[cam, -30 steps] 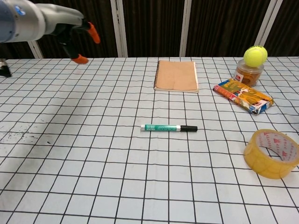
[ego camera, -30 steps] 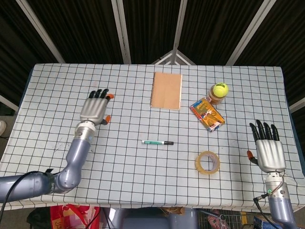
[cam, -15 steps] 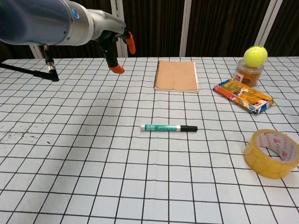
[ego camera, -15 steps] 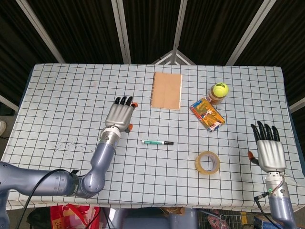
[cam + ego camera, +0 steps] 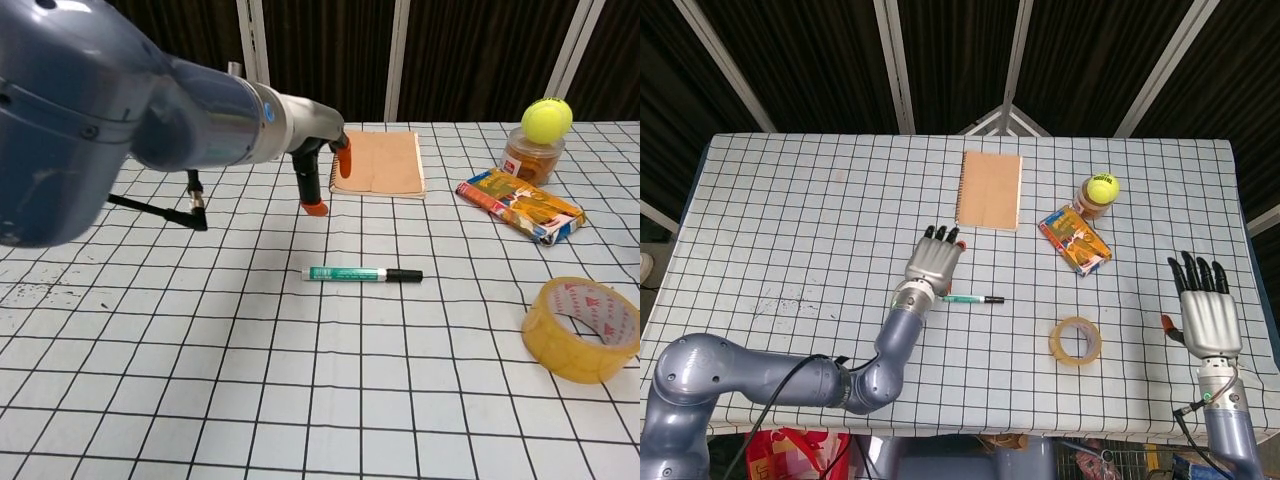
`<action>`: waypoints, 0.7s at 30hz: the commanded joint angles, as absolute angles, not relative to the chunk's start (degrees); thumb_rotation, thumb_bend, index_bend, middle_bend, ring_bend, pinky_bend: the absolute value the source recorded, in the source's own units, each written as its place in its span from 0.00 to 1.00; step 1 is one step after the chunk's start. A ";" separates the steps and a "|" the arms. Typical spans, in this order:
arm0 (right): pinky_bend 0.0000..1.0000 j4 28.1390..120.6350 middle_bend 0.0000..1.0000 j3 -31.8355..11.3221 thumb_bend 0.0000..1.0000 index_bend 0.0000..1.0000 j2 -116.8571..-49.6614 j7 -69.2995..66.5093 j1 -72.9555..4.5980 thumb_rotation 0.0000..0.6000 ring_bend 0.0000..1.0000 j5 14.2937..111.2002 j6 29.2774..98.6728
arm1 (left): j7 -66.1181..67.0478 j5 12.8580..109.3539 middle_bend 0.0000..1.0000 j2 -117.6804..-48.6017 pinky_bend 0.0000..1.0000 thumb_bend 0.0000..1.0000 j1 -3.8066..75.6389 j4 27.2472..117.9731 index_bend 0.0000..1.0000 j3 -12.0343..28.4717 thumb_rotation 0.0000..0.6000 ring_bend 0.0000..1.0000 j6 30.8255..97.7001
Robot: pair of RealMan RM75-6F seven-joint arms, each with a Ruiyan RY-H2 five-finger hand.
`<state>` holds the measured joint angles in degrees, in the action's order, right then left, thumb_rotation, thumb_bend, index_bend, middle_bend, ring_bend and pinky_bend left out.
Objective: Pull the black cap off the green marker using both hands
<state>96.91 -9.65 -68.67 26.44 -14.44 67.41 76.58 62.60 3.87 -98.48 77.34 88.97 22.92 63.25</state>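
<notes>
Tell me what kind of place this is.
Probably a robot test bench: a table under a grid-printed cloth, loose props like a tape roll and notebook, and dark panels behind.

Marker (image 5: 361, 273) between notebook (image 5: 376, 162) and tape (image 5: 585, 328)

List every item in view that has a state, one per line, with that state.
green marker: lying flat on the table, black cap still on, not held.
left robot hand: above the marker's green end, fingers extended, holding nothing.
right robot hand: at the table's right edge, fingers apart, empty.
notebook: closed, flat.
tape roll: lying flat.
tennis ball: sitting on the jar.
</notes>
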 commanded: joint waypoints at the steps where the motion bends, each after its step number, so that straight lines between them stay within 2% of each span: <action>1: 0.05 96.56 0.03 -9.63 0.30 0.10 -68.92 26.42 -14.68 1.00 0.01 67.36 76.36 | 63.57 2.49 0.02 -99.92 0.00 0.46 78.95 88.23 0.25 23.20 1.00 0.00 63.45; 10: 0.04 94.23 0.03 -9.13 0.30 0.10 -69.92 25.02 -14.95 1.00 0.01 67.07 75.51 | 65.94 -2.30 0.03 -103.40 0.00 0.45 81.92 85.80 0.34 22.88 1.00 0.00 63.08; 21: 0.04 90.80 0.03 -8.22 0.30 0.10 -70.71 21.54 -14.22 1.00 0.01 67.59 75.11 | 64.56 -1.76 0.03 -106.44 0.00 0.45 80.55 81.45 0.34 20.84 1.00 0.00 63.81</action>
<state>90.93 -8.30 -70.61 21.66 -14.28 67.53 75.18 64.99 -2.20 -106.02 80.93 82.01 21.18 64.18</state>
